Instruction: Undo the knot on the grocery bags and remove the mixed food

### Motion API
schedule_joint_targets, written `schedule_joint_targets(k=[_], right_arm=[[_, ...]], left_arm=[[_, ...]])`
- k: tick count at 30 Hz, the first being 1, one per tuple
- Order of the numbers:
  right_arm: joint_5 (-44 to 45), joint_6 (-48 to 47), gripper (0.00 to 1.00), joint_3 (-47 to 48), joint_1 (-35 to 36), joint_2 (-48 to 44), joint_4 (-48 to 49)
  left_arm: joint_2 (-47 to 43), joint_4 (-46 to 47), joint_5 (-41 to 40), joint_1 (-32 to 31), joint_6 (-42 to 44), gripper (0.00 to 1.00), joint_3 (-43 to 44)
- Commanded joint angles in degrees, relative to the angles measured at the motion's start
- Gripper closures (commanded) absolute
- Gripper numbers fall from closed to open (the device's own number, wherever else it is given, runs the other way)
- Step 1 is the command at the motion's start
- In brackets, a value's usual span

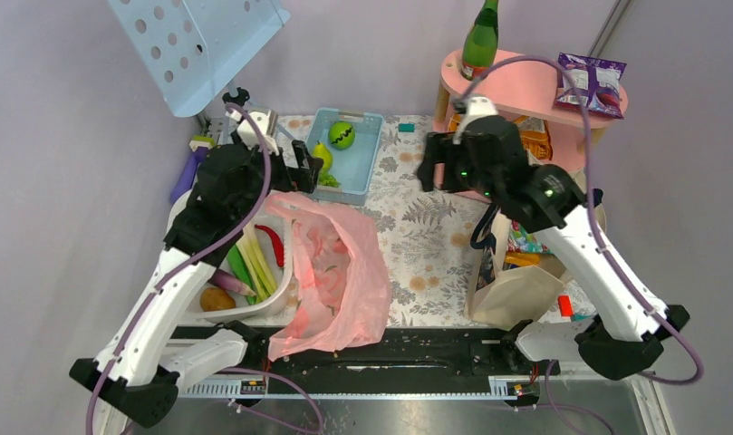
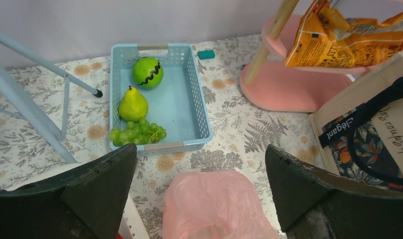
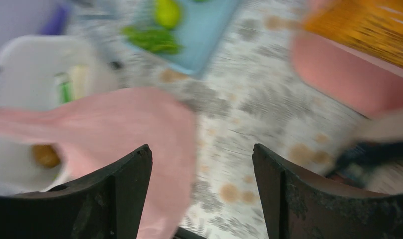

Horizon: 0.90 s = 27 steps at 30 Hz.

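Well, both of my grippers are open and hold nothing. My left gripper [image 2: 198, 152] hangs over the top end of the pink bag [image 1: 331, 272] with its fingers spread wide. The pink bag lies soft and crumpled in the lower middle of the top view. It touches the white tub [image 1: 219, 316] on its left. Leeks [image 1: 258, 263] and a red chilli [image 1: 274, 243] lie in that tub. A blue basket [image 2: 201, 114] sits in the upper middle, with a pear [image 2: 133, 105], grapes [image 2: 138, 133] and a round green fruit [image 2: 148, 72] inside. My right gripper [image 3: 201, 149] is in the upper right, near the pink stand [image 1: 525, 86]. Its jaws are apart over the flowery cloth, and its own picture is blurry. The canvas tote [image 1: 516, 290] stands at the lower right, partly hidden by my right arm.
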Motion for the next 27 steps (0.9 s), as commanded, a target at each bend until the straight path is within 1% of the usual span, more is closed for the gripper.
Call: schedule_joint_targets(k=[1,4,7,10,12,15,18,20,23,27], right_arm=[[7.9,0.9,0.21,-4.9,-11.5,-7.3,-11.8],[8.0,2.4,0.24,-10.9,-21.6,-12.7,-14.0],[7.2,3.5,0.24,-17.2,-29.9,-17.4,-14.8],[9.2,4.0,0.22,-23.8,-36.1,-19.9,-14.8],[7.7,4.6,0.2,-28.0,-41.7,-20.5,-14.4],[6.8,6.4,0.15,-33.9,-44.8,-20.7,-12.0],[7.4,7.4,0.05,-38.9,-45.4,-19.0,-9.2],[7.0,7.6,0.01,-41.6,-45.5,-16.3,-7.4],[4.9,9.2,0.01,-44.9,-45.5,-11.0,-5.8],[-2.0,13.7,0.0,-50.9,-45.5,-6.4,0.0]], left_arm=[[1.2,5.0,1.9,-0.2,2.9,0.01,2.4],[0.9,5.8,-1.1,-0.2,4.6,0.01,0.2],[-0.5,8.6,-2.9,-0.2,5.3,0.01,-5.3],[-0.6,8.9,-4.1,-0.3,6.4,0.01,-7.2],[-0.1,8.5,-5.0,-0.3,7.2,0.01,-7.1],[0.2,8.6,-6.2,-0.3,7.8,0.01,-7.6],[0.3,8.7,-7.5,-1.0,8.8,0.01,-7.8],[0.2,8.7,-8.4,-1.5,9.3,0.01,-8.1],[-0.2,8.9,-9.1,-2.4,9.9,0.01,-8.3],[-0.3,9.2,-9.6,-4.2,10.9,0.01,-8.7]])
